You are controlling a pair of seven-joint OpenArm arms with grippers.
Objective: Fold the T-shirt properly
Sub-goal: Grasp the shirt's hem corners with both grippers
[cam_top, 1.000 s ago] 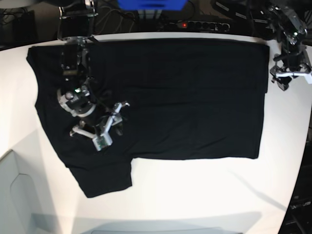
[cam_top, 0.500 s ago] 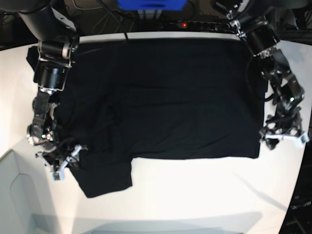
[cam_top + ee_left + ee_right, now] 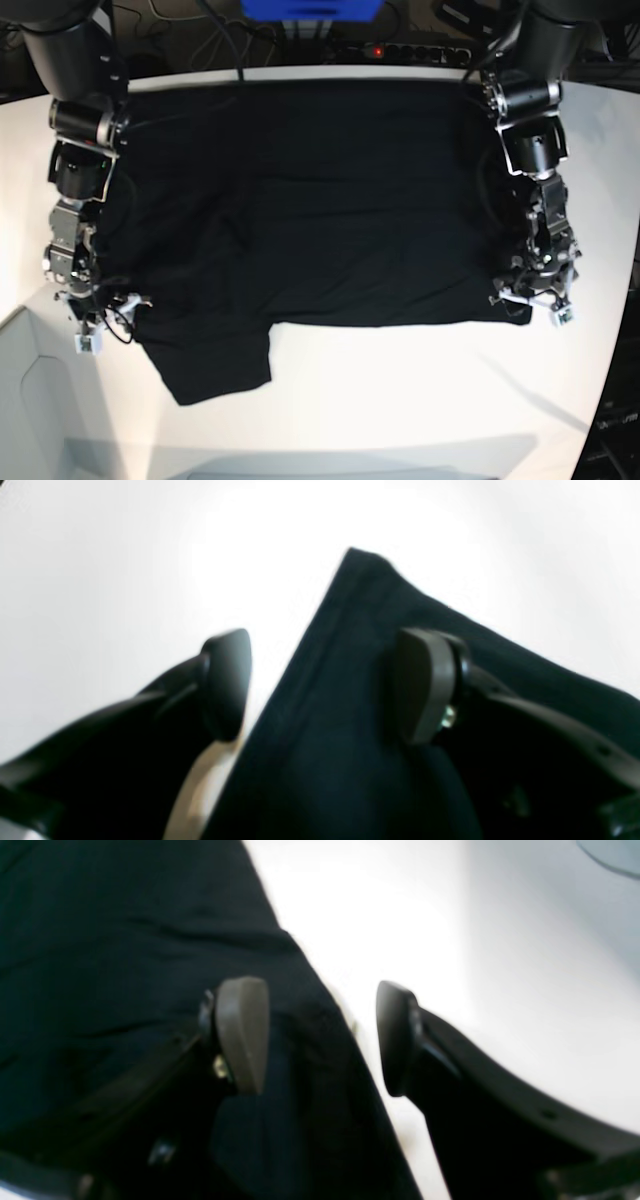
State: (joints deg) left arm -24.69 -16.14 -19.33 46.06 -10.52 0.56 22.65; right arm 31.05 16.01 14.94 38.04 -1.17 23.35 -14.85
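The T-shirt (image 3: 320,200) is lying spread flat across the white tabletop (image 3: 400,400), filling the upper and middle part of the base view, with one sleeve trailing toward the lower left. The left gripper (image 3: 320,685) is sitting at the shirt's lower right corner in the base view — its jaws are standing spread, one over the cloth and one over bare tabletop, straddling the hem. The right gripper (image 3: 320,1037) is likewise standing open astride the shirt's edge at the frame's left side.
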